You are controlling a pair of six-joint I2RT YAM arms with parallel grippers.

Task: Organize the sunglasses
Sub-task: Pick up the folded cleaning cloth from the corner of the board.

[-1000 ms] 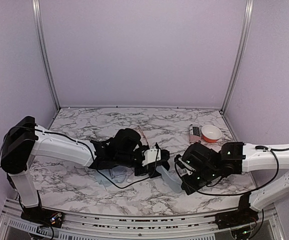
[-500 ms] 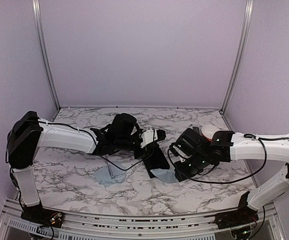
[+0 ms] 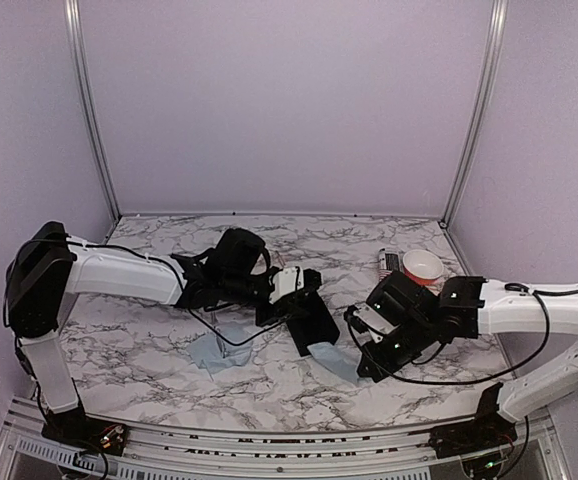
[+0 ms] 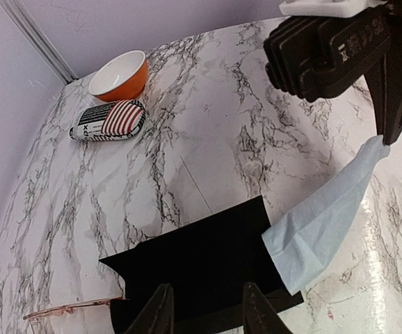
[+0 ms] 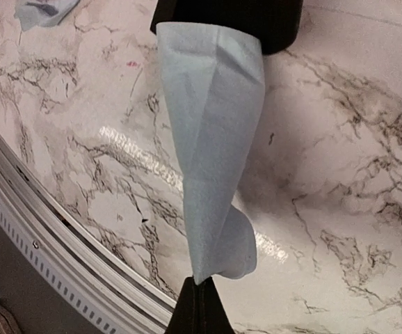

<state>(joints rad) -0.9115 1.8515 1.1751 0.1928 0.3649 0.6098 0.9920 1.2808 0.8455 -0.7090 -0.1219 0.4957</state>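
Hovering the left hand [image 4: 208, 291] low over the black case [image 4: 201, 257], spreading its fingers [image 4: 161, 313] partly apart and holding nothing. Finding the wire-framed sunglasses [image 4: 69, 310] lying flat on the marble bench [image 4: 208, 125] at the lower left of the left wrist view, just beside the finger on that side and close to the case's corner. Not being able to tell whether touching the case or only near it. Seeing just one pinkish lens and part of the thin frame before the picture's edge. Judging by the bowl's position, placing that pair on the far side of the left hand, toward the back wall.

Pinching one end of a blue cloth [image 5: 211, 139] in the right hand [image 5: 196, 296], pressing the fingers tight together on it, and trailing the other end to the case's edge.

Making out the clear-framed sunglasses [image 3: 229, 345] only faintly, lying on a second blue cloth [image 3: 207, 355] on the near side of the left forearm, behind the left hand and well apart from the right hand.

Noting the stars-and-stripes case [image 4: 109, 120] and the orange bowl [image 4: 119, 74] sitting just beside each other near the far right corner, well apart from both pairs.
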